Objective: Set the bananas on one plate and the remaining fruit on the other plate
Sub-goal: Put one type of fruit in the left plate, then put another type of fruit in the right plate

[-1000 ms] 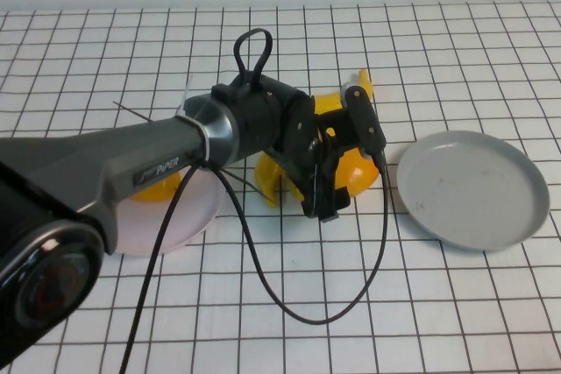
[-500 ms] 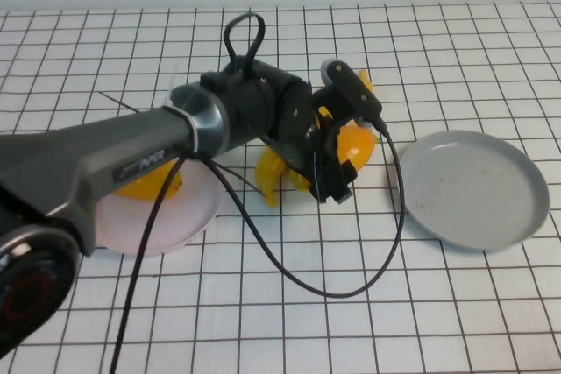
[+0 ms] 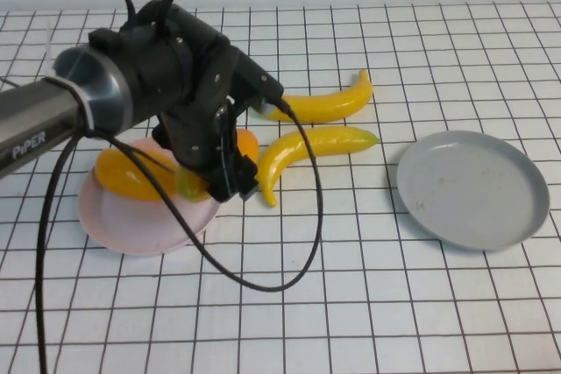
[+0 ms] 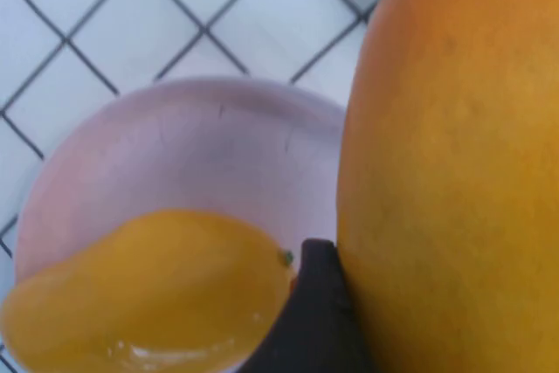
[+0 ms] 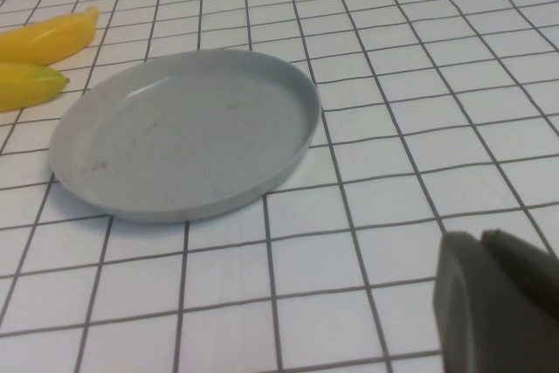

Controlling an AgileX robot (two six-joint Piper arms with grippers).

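My left gripper is shut on a plump orange-yellow mango and holds it over the right edge of the pale pink plate. In the left wrist view this mango fills the right side against one dark finger. The second mango lies on the pink plate, and shows in the left wrist view. Two yellow bananas lie on the table between the plates. The grey plate is empty. My right gripper is shut, near the grey plate.
The left arm's black cable loops down over the table in front of the bananas. The table is a white sheet with a black grid. The banana tips show beside the grey plate in the right wrist view.
My left arm has swung left with the mango, from beside the bananas to over the pink plate's right edge. Both bananas are now uncovered.
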